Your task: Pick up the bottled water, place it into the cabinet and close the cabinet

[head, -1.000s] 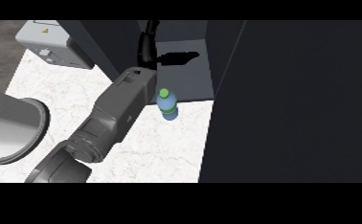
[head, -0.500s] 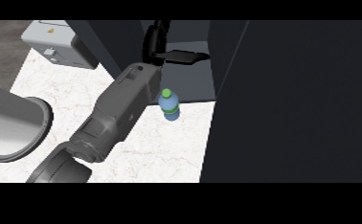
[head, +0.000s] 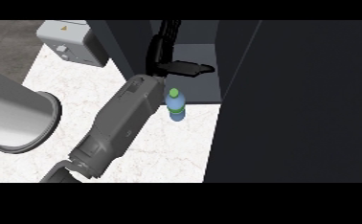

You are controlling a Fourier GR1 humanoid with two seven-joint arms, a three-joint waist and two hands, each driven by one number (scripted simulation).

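Although the task called for the bottled water to go into the cabinet, the bottle stood upright on the pale marble bench, just in front of the cabinet's open mouth and beside the edge of the dark cabinet door. Its green cap pointed up, so its long axis ran vertical.

One grey forearm came in from the lower left and passed just left of the bottle; from its place in the view I judged it the left arm. The left robot hand was past the bottle, up inside the cabinet opening, its black fingers stretched out straight toward the right and grasping nothing — released. The bottle therefore lay below and nearer the robot than the hand, close against the wrist side rather than between thumb and fingers. The right robot hand did not show.

The coming move turned on that offset: the hand would likely need to draw back and lower before it could curl round the bottle.

A grey appliance sat at the upper left, and a rimmed metal cylinder at the left edge.
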